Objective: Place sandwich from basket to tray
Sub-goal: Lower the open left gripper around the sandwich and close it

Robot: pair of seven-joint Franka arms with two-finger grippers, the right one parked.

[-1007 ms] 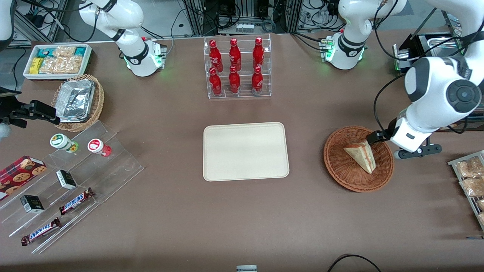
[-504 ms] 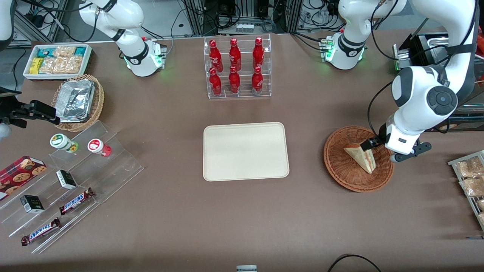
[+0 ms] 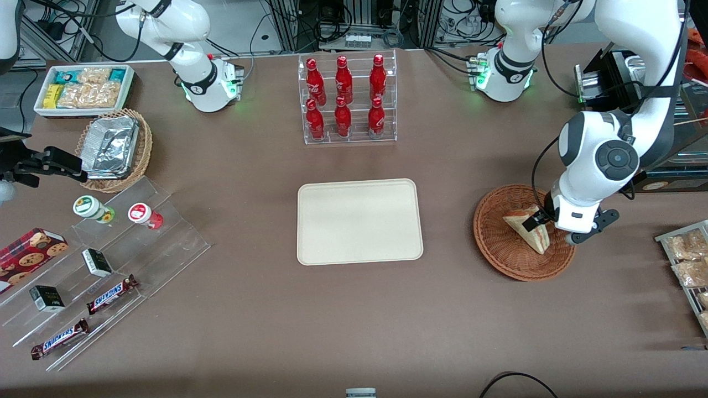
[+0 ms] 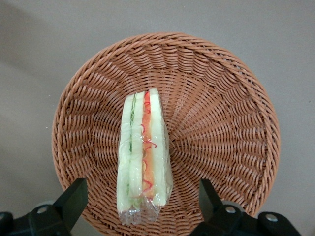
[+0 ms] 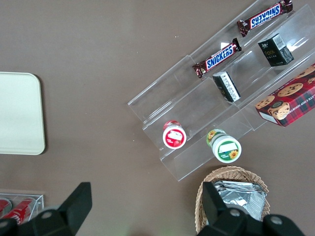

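Observation:
The sandwich [image 3: 526, 228], a plastic-wrapped wedge of pale bread with red and green filling, lies in the round reddish-brown wicker basket [image 3: 498, 243] toward the working arm's end of the table. In the left wrist view the sandwich [image 4: 143, 152] lies on the basket's weave [image 4: 221, 132]. My left gripper [image 3: 539, 219] hovers just above the sandwich, open, with its fingers [image 4: 74, 199] wide apart on either side of the wedge's wrapped end and holding nothing. The cream-beige tray [image 3: 359, 221] lies flat at the table's middle, with nothing on it.
A clear rack of red bottles [image 3: 347, 99] stands farther from the front camera than the tray. A tray of snack packets [image 3: 688, 262] lies beside the basket at the table's edge. A clear stepped stand with snacks [image 3: 99, 265] and a foil-filled basket [image 3: 113, 149] lie toward the parked arm's end.
My left gripper has moved straight down over the basket, and now sits above the sandwich. The sandwich and basket have not moved.

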